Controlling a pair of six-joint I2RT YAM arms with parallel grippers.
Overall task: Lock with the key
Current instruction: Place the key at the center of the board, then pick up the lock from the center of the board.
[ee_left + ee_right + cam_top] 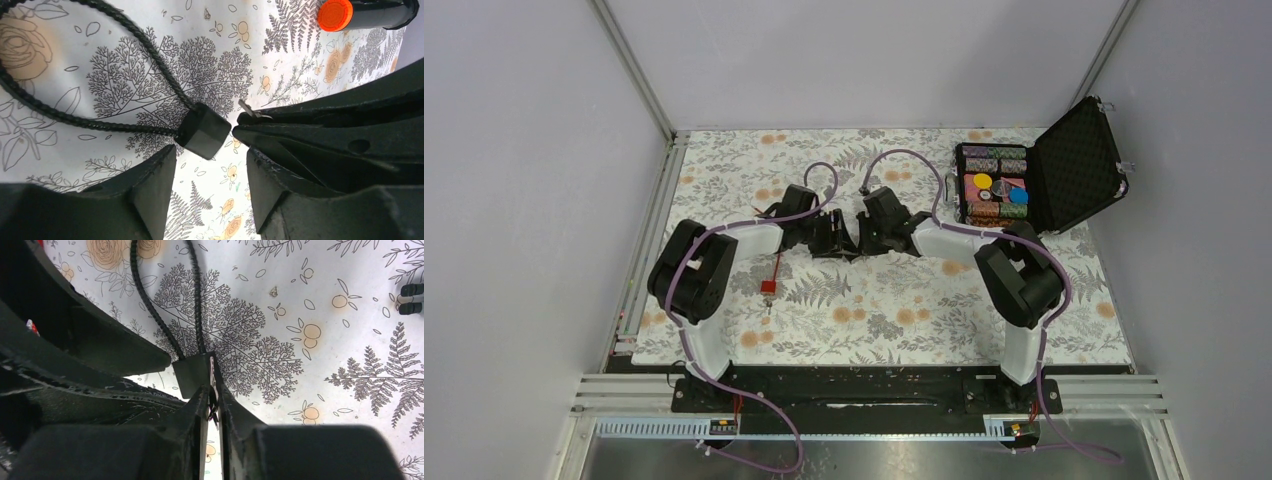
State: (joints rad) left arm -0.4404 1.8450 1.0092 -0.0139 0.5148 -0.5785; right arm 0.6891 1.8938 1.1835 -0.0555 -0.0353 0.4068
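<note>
A black wire loop (pixel 75 117) lies on the flowered cloth, ending in a small black block (pixel 205 131). My left gripper (pixel 210 157) is open, and the block sits just at its fingertips with a gap on each side. My right gripper (pixel 214 392) reaches in from the right and is nearly shut on the thin silvery key (pixel 213 380). The key's tip (pixel 248 108) is close to the side of the block (pixel 192 375). In the top view, the left gripper (pixel 829 235) and right gripper (pixel 861 238) meet at mid-table, hiding the block.
A red block on a red wire (pixel 768 287) lies in front of the left arm. An open black case (pixel 1079 165) holding poker chips (pixel 996 185) stands at the back right. A black cylinder with an orange end (pixel 335 14) lies beyond the right fingers.
</note>
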